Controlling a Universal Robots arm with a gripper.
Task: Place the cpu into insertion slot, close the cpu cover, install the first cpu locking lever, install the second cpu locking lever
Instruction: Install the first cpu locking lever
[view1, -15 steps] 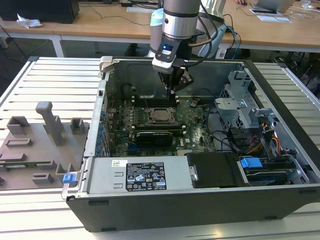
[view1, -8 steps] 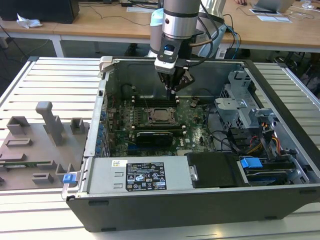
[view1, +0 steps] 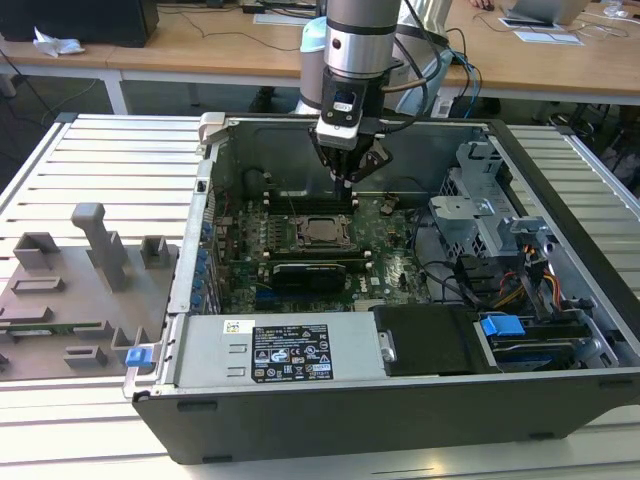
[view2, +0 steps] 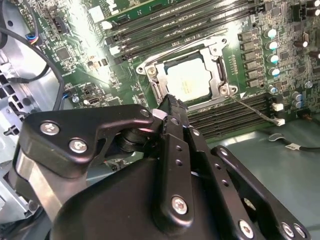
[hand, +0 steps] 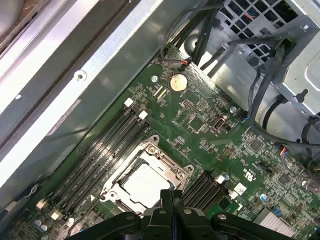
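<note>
Hovering inside the open computer case (view1: 560, 150) on the worktop (view1: 100, 160), the gripper (view1: 350, 178) is pointing down at the green motherboard (view1: 395, 250), just above the insertion slot (view1: 303, 232). In both wrist views you are seeing the jaws pressed together with nothing between them; the fingertips (view2: 169, 102) are sitting just beside one edge of the socket, and you cannot tell whether they are touching it. The cpu (view2: 192, 80) is lying flat in the slot with its silver-grey top facing up, so you are reading the first step as done. The cpu cover (view2: 182, 56) is lying down around the chip and framing it, so the second step is also appearing complete. A thin metal rod (view2: 252, 109) is angling away from one corner of the socket across the long memory slots (view2: 235, 112); you are likely looking at a locking lever not yet latched, though the pictures are not confirming this. The two lever steps are therefore appearing to remain.
</note>
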